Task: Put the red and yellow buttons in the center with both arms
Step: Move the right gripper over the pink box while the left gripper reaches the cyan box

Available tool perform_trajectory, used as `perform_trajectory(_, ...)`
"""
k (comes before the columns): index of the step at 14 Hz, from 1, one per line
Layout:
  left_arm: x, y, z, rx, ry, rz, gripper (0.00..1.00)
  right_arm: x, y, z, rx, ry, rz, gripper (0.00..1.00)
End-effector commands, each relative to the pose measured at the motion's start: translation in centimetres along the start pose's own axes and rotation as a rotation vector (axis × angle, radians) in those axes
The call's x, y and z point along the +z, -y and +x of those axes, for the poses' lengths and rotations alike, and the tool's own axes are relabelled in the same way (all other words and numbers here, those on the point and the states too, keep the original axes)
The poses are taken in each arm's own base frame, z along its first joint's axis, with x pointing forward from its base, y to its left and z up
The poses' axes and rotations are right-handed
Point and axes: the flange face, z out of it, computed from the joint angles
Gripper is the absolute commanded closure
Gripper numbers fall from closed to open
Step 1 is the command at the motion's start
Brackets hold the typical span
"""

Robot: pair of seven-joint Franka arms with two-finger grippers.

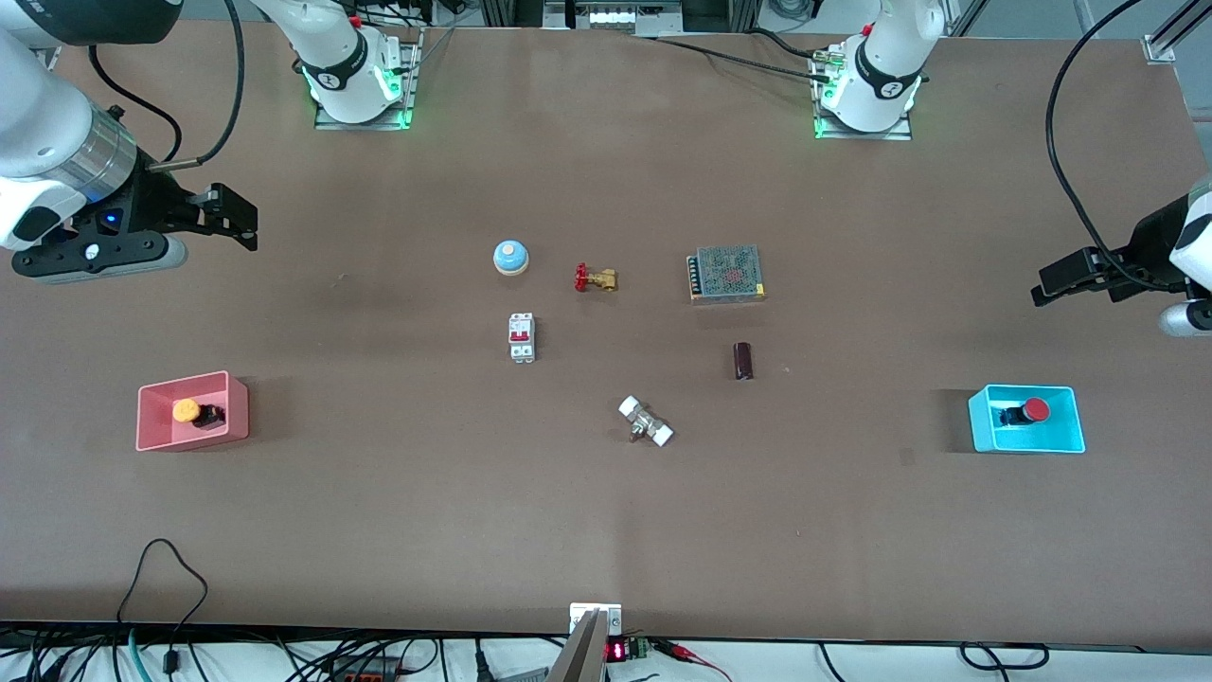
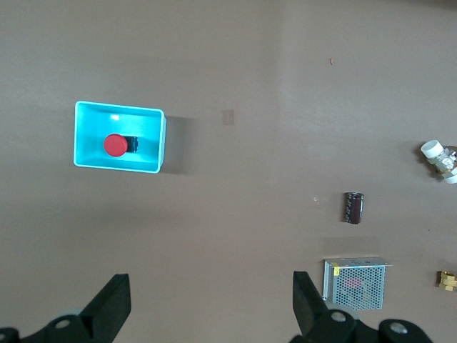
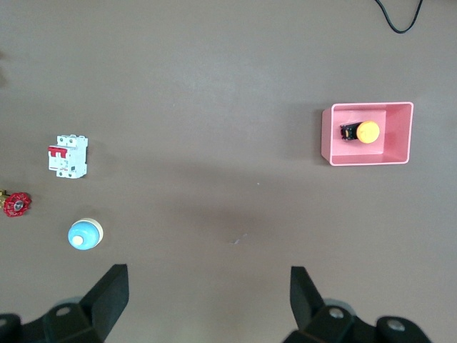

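You have the small red mushroom-cap button point(image 1: 1035, 410) lying in a cyan plastic bin point(image 1: 1068, 439) and the orange-yellow one point(image 1: 187, 410) in a pink bin point(image 1: 237, 403), both likely light, rigid, best pinched by their black bodies, while the wrist views show the left gripper point(image 2: 211, 304) and right gripper point(image 3: 207, 296) spread wide above the table.

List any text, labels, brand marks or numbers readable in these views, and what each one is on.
No text can be read with certainty.
Red digit display at the table edge nearest the front camera: lit, digits too small to read.
Circuit breaker: any markings too small to read.
Power supply: no legible label.
Round marks on the arm bases: logos, unreadable.
Red button and yellow button: no print visible.
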Motion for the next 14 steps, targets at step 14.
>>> perform_trajectory(14, 11.6, 2.9, 5.9, -0.018, 0.156, 0.059, 0.0, 3.9, -6.5, 2.6, 0.1, -0.02, 0.021, 0.0)
